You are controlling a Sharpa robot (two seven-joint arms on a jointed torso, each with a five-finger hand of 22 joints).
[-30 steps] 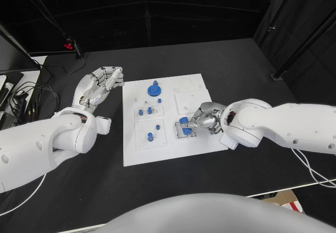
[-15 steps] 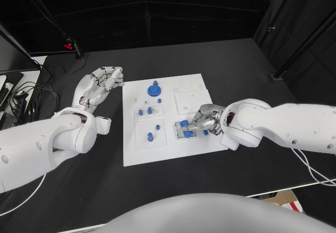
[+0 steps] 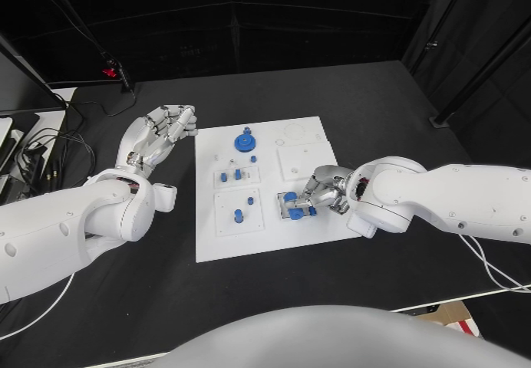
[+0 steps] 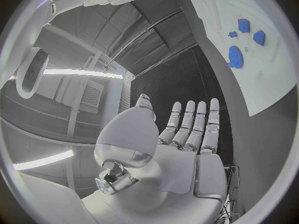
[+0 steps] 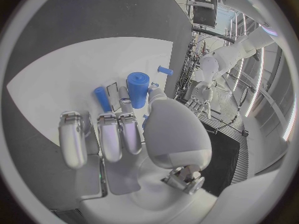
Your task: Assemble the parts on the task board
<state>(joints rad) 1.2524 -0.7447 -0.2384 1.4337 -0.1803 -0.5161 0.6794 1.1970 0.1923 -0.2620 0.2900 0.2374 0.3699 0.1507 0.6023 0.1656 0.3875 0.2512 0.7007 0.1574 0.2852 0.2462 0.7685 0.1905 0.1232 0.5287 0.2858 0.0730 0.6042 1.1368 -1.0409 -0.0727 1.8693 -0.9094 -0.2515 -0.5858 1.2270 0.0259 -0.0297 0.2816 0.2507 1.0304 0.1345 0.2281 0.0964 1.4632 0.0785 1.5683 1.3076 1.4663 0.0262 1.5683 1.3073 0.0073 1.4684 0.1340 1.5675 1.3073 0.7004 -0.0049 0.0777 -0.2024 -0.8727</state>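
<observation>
The desk is plain black. On it lies the white board, carrying blue parts: a blue gear and small blue pegs. Both arms are white; the left hand is white and the right hand is silver, the right fingers beside a blue cylinder.
</observation>
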